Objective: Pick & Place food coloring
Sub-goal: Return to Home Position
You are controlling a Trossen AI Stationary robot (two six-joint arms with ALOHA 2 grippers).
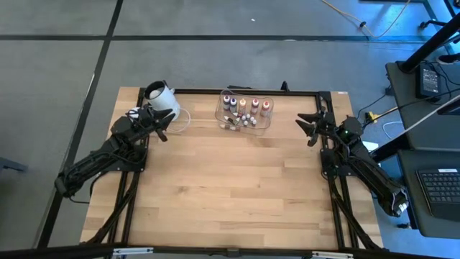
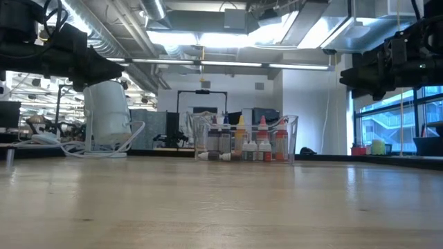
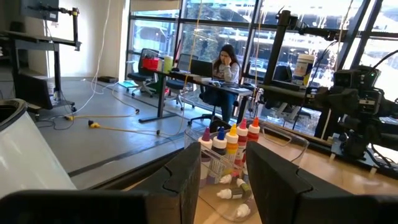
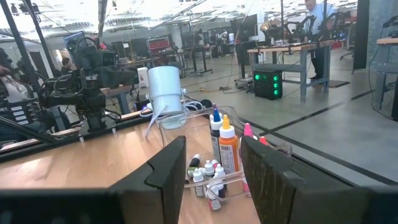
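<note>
The food coloring bottles (image 1: 244, 108) stand and lie inside a clear rectangular tub (image 1: 244, 124) at the table's far middle; several upright ones with pale caps show in the low view (image 2: 242, 142), small ones lie on the tub floor (image 3: 230, 186) (image 4: 208, 177). My left gripper (image 1: 162, 128) hovers open left of the tub, beside the white cup. My right gripper (image 1: 309, 129) hovers open right of the tub. In the wrist views the open fingers (image 3: 224, 180) (image 4: 211, 174) frame the tub from each side, apart from it.
A white cylindrical cup (image 1: 162, 97) stands at the far left with a white cord (image 1: 183, 122) looped by it. Bare wood spreads over the near half of the table (image 1: 230, 194). A person sits at a desk (image 3: 225, 62) far behind the table.
</note>
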